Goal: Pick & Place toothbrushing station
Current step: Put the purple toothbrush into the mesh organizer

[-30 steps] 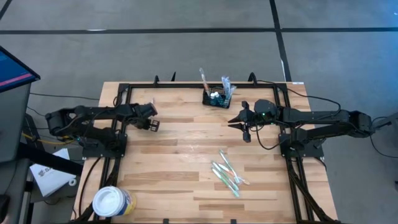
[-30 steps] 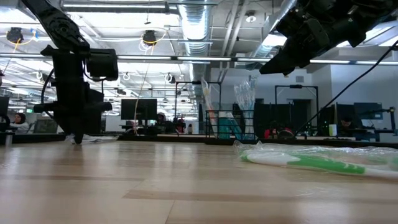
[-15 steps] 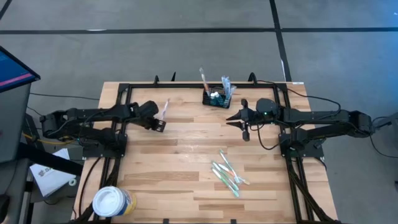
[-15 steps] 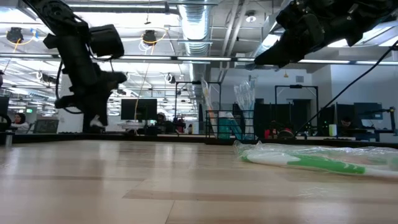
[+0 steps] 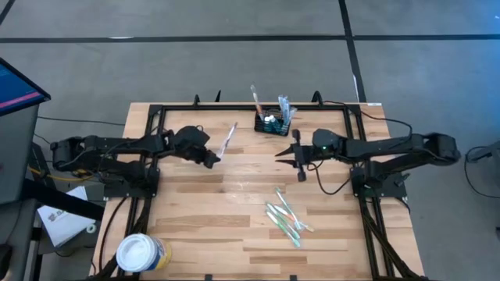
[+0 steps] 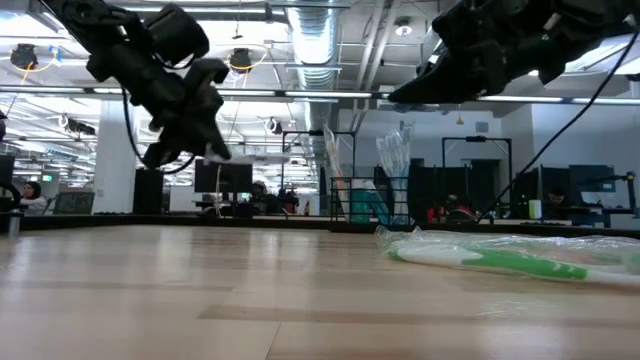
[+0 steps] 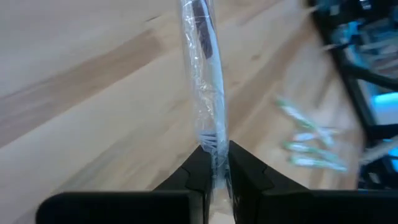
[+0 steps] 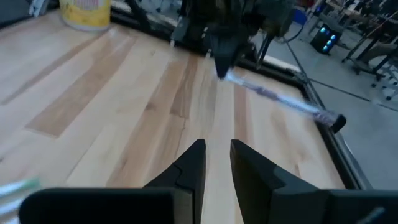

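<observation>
The black wire-mesh caddy (image 5: 273, 122) stands on its base at the table's far edge with several wrapped toothbrushes upright in it; it also shows in the low view (image 6: 372, 205). My left gripper (image 5: 212, 158) is above the table's middle left, shut on a wrapped toothbrush (image 5: 227, 140), left of the caddy. My right gripper (image 5: 291, 160) hovers open and empty near the table's middle, just in front of the caddy. The right wrist view shows the left gripper (image 8: 222, 59) with the toothbrush (image 8: 280, 98). My left gripper pinches one end of the wrapped toothbrush (image 7: 213, 144) between its two fingers, through the clear wrapper. The toothbrush sticks out ahead of the fingers, roughly along them, toward the table's far right. It is lifted clear of the table.
Several wrapped green toothbrushes (image 5: 286, 217) lie on the table near the front right; they also show in the low view (image 6: 500, 258). A round white tub (image 5: 143, 252) stands at the front left corner. A black frame (image 5: 160, 109) runs around the table's edge.
My left gripper has risen from the table and gone toward the table's right edge with the wrapped toothbrush, which is now lifted clear and nearer the caddy. My right gripper has gone a little toward the table's left edge.
</observation>
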{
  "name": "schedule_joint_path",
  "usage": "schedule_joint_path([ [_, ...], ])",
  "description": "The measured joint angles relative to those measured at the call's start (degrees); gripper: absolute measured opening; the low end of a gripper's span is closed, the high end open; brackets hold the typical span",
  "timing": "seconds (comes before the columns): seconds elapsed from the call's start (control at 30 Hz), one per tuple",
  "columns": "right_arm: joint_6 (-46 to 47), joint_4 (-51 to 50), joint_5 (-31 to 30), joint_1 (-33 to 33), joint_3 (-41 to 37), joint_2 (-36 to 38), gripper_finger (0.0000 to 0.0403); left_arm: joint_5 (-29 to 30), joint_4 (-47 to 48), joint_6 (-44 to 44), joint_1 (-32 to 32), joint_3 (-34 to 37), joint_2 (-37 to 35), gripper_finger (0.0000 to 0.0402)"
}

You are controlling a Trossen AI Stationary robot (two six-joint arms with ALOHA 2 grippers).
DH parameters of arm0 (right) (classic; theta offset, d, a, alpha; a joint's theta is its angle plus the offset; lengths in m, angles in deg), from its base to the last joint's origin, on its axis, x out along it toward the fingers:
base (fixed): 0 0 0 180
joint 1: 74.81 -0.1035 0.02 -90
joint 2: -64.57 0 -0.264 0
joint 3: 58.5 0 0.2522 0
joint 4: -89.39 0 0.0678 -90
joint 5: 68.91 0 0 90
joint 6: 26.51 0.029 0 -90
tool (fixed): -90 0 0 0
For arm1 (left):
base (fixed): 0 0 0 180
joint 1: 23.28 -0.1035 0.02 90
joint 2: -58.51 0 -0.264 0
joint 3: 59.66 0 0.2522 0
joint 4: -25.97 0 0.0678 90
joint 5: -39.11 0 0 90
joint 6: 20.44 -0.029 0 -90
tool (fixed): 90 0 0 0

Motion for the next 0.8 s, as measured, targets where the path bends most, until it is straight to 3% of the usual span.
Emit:
schedule_joint_path([
  [0.3, -3.5, -0.4, -0.8, -2.3, 6.4, -7.4, 0.0066, -0.1, -6.0, 1.7, 3.4, 0.0, 0.0, 0.0028],
  [0.53, -9.5, -2.5, -11.2, -6.4, 11.3, -12.1, 0.0066, -0.1, -8.8, 2.2, 5.0, 0.0, 0.0, 0.0028],
  [0.8, -14.3, -2.7, -12.1, -8.7, 13.9, -14.0, 0.0066, 0.0, -11.1, 3.8, 5.1, 0.0, 0.0, 0.0028],
])
